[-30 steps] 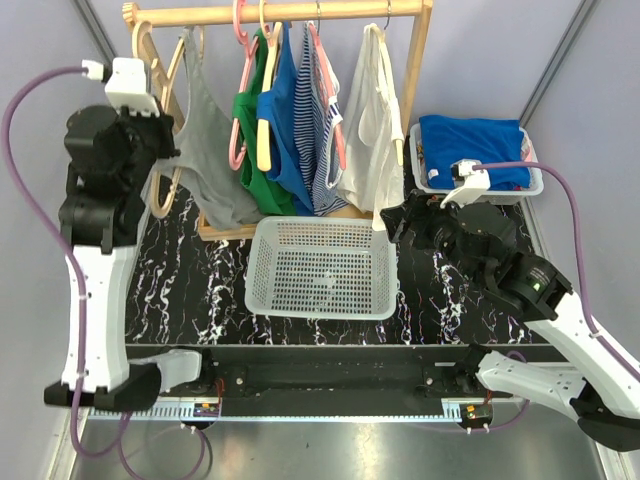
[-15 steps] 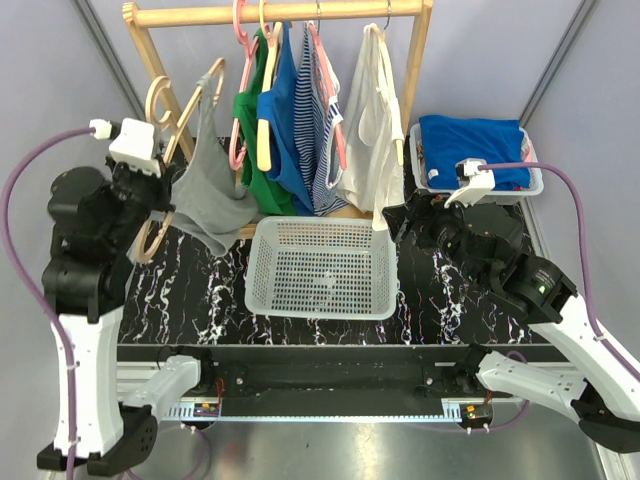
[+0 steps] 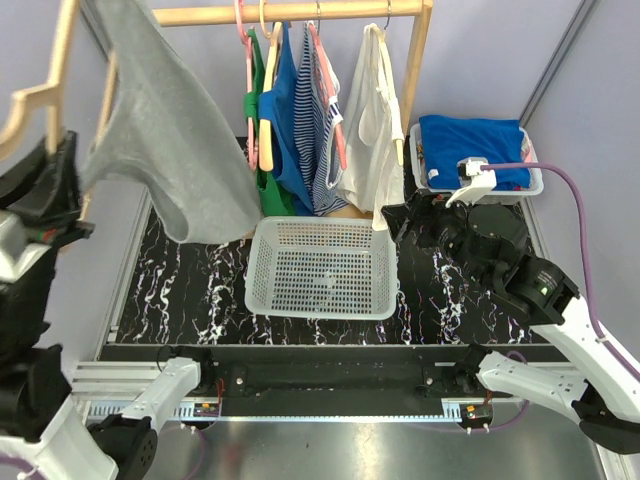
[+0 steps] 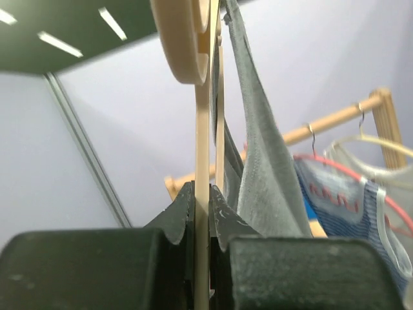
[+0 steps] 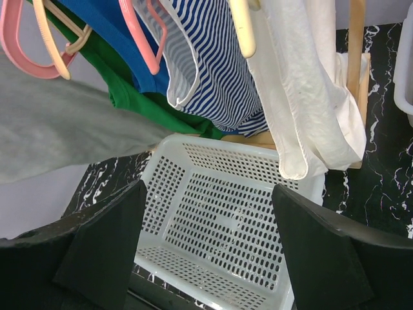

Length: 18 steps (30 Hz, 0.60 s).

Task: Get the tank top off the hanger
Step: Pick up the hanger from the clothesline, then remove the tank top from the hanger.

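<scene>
Left fingers [image 4: 175, 216] clamped on pale wooden hanger [image 4: 202, 129] holding grey tank top [image 3: 170, 150] at upper left, right fingers [image 5: 103, 239] apart and empty; thin pinch could let hanger swivel, dumping top beside white mesh basket [image 3: 258, 270].

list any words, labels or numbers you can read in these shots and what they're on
Red lettering on the striped top: blurred, cannot be read.
Small stickers at the near edge of the top view: too small to read.
No other text shows in any view.
</scene>
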Available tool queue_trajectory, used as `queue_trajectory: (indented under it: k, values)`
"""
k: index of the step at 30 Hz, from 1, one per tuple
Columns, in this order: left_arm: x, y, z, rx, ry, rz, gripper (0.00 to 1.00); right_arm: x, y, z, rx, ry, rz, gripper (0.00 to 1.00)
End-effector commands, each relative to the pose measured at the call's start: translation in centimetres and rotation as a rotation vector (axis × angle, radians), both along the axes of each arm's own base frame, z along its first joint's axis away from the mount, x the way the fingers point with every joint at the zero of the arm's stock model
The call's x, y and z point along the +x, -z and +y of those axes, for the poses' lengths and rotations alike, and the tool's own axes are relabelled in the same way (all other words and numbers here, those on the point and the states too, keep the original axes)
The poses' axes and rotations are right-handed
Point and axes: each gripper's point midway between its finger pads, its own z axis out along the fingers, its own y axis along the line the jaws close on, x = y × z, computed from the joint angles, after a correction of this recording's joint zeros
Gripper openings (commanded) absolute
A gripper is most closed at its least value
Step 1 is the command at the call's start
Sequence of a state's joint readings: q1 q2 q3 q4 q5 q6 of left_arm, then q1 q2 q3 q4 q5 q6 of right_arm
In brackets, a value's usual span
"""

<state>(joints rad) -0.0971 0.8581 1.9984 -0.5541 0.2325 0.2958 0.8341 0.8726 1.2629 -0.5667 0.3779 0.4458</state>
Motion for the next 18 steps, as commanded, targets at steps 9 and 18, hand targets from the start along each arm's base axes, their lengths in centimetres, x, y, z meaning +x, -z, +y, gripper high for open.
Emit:
queue_trajectory:
  k: [9,18]
  values:
    - [-4.5,-8.4,-2.7,0.072,0.139,-0.305,0.05,-1.0,-1.9,-0.7,0.065,-0.016,-0.068,0.88]
    - [-1.2,-7.9,-4.8,0.072,0.271,-0.243,0.05,-1.7,-2.3,-1.7,0.095,0.000,-0.080,0.88]
